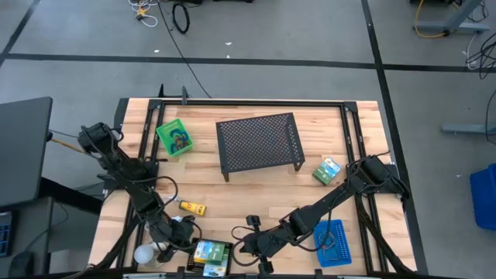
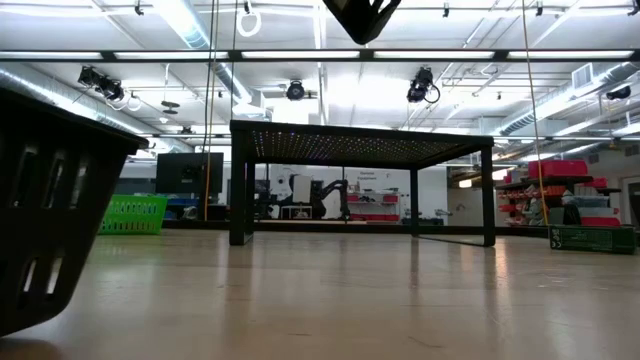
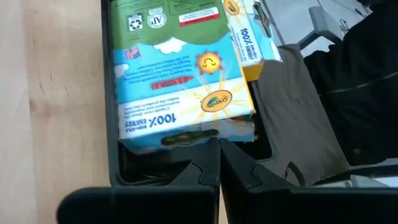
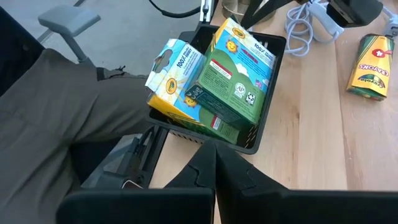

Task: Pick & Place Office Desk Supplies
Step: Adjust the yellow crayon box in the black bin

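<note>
three trays (image 1: pixel 173 137), three packets (image 1: pixel 327 170), one yellow block (image 1: pixel 192 207)

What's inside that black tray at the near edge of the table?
The black tray holds two green-blue crayon boxes, piled tilted against one another, one showing a yellow side. Whatever lies under them on the tray's floor is covered and cannot be seen.

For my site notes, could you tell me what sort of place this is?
Probably a robotics lab or workshop: a wooden table on a taped concrete floor, ceiling ducts, and red storage shelving behind.
</note>
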{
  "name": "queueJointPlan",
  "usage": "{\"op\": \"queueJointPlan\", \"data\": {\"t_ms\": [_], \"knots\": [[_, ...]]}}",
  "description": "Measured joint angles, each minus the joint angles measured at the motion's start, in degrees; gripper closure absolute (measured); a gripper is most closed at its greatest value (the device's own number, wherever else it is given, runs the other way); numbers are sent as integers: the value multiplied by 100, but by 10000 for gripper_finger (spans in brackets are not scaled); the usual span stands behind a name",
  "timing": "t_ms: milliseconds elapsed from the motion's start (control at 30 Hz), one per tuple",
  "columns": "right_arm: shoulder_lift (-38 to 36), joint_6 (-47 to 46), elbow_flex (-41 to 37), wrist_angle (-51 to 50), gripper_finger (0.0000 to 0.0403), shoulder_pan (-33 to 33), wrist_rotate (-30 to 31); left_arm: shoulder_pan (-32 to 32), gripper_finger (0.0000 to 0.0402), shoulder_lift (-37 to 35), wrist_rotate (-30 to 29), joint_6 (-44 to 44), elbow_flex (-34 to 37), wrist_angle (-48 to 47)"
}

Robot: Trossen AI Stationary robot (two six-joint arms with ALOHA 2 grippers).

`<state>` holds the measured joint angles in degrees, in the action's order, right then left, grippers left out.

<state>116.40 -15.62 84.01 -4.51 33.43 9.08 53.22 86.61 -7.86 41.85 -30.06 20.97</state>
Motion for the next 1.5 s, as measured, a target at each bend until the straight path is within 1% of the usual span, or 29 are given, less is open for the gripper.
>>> {"op": "queueJointPlan", "data": {"t_ms": [400, 667, 767, 933, 1300, 1433, 1500], "knots": [[0, 95, -2, 42, 403, -6, 13, -237, 401, 28, 391, -151, 0, 64], [2, 158, -2, 39, 403, -69, -35, -232, 401, 31, 455, -380, -2, 678], [2, 170, -2, 28, 403, -70, -35, -232, 401, 31, 453, -344, -3, 535], [2, 151, -3, -6, 403, -66, -54, -232, 401, 34, 452, 122, -2, -153], [2, 193, -2, -6, 403, -83, -52, -237, 401, 35, 578, -144, -5, 510], [2, 247, -4, 13, 403, -87, -50, -278, 401, 37, 645, -320, -173, 500], [2, 251, -2, 21, 403, -90, -50, -306, 401, 35, 663, -354, -285, 346]]}}
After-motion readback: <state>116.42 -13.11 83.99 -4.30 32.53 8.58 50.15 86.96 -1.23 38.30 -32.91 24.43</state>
